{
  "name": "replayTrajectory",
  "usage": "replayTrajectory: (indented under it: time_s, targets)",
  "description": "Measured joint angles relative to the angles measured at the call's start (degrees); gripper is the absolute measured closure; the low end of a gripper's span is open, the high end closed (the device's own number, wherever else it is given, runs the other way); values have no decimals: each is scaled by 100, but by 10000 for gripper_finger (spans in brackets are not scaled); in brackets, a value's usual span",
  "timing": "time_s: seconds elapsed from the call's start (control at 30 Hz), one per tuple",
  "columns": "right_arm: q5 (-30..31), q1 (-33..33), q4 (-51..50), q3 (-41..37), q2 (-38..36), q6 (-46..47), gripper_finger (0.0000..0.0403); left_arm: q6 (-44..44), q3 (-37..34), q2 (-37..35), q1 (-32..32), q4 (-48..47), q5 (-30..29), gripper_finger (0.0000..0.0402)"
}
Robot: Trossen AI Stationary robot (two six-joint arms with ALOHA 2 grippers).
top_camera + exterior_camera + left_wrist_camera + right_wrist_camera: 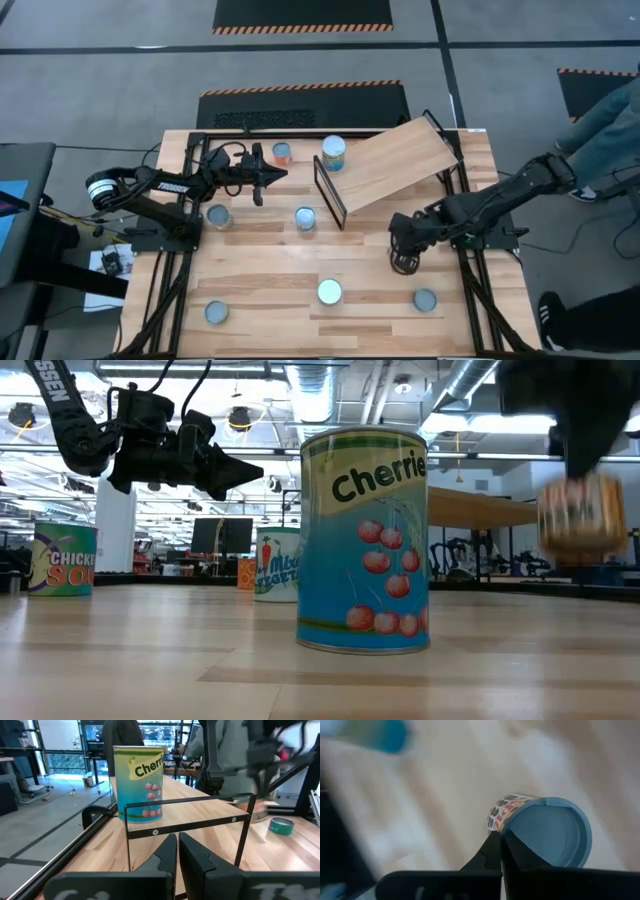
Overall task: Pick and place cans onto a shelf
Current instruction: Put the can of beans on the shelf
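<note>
Seven cans on my table, one more in hand. My right gripper (403, 262) has its fingers closed on a patterned can (540, 827), lifted above the tabletop (260, 270) just off the shelf's (395, 160) lower corner. The cherries can (333, 153) stands upright on the shelf board's left end; an orange-labelled can (282, 152) sits near it. My left gripper (262, 178) hovers left of the shelf frame, fingers nearly together, holding nothing. Remaining cans stand scattered: two mid-table (305, 218), three along the near edge (329, 292).
</note>
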Motion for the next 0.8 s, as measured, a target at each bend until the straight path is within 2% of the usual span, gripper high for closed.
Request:
replayTrajectory:
  time_s: [0.13, 0.3, 0.4, 0.5, 0.67, 0.8]
  targets:
    - [-124, -72, -3, 808, -3, -641, 393, -2, 0, 0, 0, 1, 0, 395]
    - [546, -585, -47, 1668, -3, -2167, 389, -4, 0, 0, 0, -1, 0, 395]
    - [883, -1277, -281, 2024, 96, -3149, 391, -4, 0, 0, 0, 1, 0, 395]
    - [924, -2217, -554, 2273, 288, -4120, 391, -4, 0, 0, 0, 1, 0, 395]
    - [606, -3688, -544, 2593, 890, -5783, 390, -2, 0, 0, 0, 3, 0, 395]
    - [484, -4268, -686, 2987, 1625, -6696, 389, -2, 0, 0, -1, 5, 0, 395]
